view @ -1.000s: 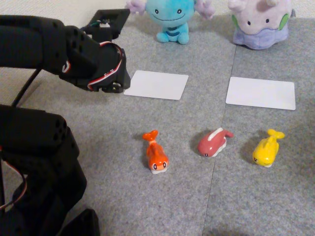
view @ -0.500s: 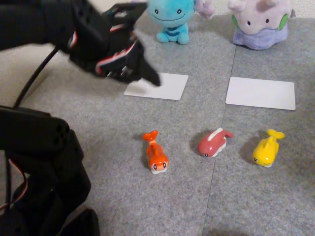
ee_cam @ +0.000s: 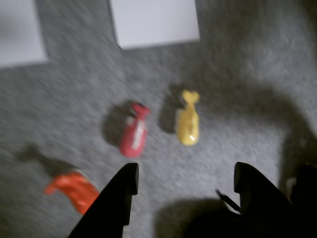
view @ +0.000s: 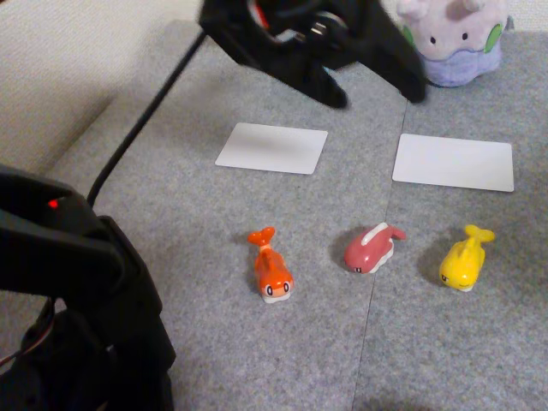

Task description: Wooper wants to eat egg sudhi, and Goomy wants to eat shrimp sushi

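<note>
A: Which step is this?

B: The approach, I'd judge. The end effector (ee_cam: pixel 184 181) hangs spread and empty above the grey surface (view: pixel 171 214); next it must descend over the egg sudhi (ee_cam: pixel 188 121), lying at the row's right end in the fixed view.

A: And the count?

B: One Goomy (view: pixel 458 43) at the back, two white cards (view: pixel 272 147), then three fish: egg sudhi, a pink-red figure (view: pixel 372 247), and shrimp sushi (view: pixel 271 267) leftmost.
</note>
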{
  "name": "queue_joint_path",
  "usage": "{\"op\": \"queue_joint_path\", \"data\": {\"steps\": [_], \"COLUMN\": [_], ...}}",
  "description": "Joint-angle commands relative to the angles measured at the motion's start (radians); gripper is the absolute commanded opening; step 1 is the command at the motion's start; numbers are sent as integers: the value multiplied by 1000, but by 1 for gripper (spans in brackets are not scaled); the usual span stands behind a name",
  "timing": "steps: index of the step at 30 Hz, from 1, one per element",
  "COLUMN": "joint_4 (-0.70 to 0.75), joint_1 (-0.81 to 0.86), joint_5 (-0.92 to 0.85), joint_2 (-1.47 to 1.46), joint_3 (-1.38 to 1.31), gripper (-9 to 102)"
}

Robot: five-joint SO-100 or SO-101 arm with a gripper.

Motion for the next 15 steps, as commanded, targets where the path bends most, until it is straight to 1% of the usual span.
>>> {"op": "queue_joint_path", "data": {"steps": [1,4,9,12,15], "joint_4": [-14,-60,-225,-311,-344], "joint_1": [77,117,143,161,187], "joint_5": [-83,-137,-152,-153,-166], "joint_2": [-104,-281,-529,-615,-650], "joint_3": [-52,-57,-58,-58,-74], "gripper": [23,23,22,22,22]}}
